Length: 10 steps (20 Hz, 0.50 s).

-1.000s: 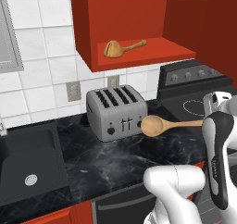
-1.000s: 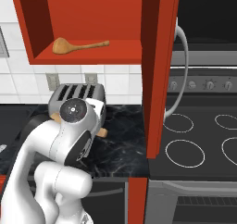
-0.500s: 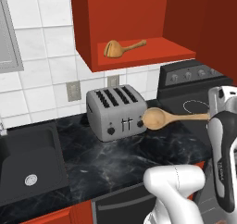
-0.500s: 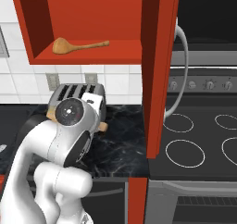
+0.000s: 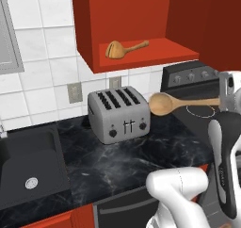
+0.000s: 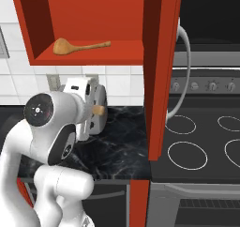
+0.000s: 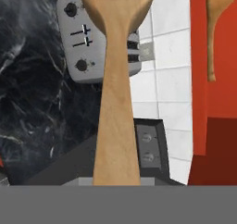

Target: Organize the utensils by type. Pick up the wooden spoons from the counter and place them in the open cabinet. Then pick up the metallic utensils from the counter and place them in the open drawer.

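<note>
A rendered home kitchen: red wall cabinet above a black marble counter, with a silver toaster, a dark sink, white tiled wall and a black stove alongside.

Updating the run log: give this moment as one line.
gripper: shut on wooden spoon | height: above toaster | cabinet: one spoon inside

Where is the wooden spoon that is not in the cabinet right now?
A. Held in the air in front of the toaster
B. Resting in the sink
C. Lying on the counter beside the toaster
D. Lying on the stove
A: the spoon hangs level above the counter, its bowl in front of the toaster, its handle running back to the arm's hand; the other spoon lies in the cabinet.
</note>
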{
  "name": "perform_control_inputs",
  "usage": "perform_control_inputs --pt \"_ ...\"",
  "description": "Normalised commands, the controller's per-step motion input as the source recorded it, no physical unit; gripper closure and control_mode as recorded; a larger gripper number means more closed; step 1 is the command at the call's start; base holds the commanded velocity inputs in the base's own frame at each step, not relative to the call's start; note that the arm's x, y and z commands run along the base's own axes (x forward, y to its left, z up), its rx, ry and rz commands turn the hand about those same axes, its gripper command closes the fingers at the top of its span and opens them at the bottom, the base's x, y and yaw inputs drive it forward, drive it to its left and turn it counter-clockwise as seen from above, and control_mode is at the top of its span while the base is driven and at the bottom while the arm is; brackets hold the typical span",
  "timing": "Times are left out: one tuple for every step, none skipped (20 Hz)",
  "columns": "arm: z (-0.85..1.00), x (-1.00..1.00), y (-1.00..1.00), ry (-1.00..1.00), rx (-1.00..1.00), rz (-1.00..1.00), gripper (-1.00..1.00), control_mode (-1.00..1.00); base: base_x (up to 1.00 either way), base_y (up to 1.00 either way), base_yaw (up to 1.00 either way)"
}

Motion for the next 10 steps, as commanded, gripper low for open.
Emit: perform_control_inputs --pt "0.69 0.0 0.08 -0.01 -0.16 -0.06 1.0 -1.0 0.0 0.0 0.0" --pt "0.7 0.0 0.08 0.0 -0.15 -0.06 1.0 -1.0 0.0 0.0 0.0" --pt "0.69 0.0 0.09 0.0 -0.15 -0.06 1.0 -1.0 0.0 0.0 0.0" --pt "0.67 0.0 0.09 0.0 -0.16 -0.08 1.0 -1.0 0.0 0.0 0.0" --pt "0.68 0.01 0.09 0.0 -0.17 -0.08 1.0 -1.0 0.0 0.0 0.0" --pt "0.67 0.04 0.08 0.0 -0.16 -0.07 1.0 -1.0 0.0 0.0 0.0" --pt "0.67 0.05 0.07 0.0 -0.15 -0.05 1.0 -1.0 0.0 0.0 0.0" --pt "0.67 0.02 0.03 0.0 -0.13 -0.01 1.0 -1.0 0.0 0.0 0.0" --pt "0.7 0.0 0.01 -0.04 -0.11 0.0 1.0 -1.0 0.0 0.0 0.0" --pt "0.67 0.0 0.02 -0.05 -0.1 0.0 1.0 -1.0 0.0 0.0 0.0"
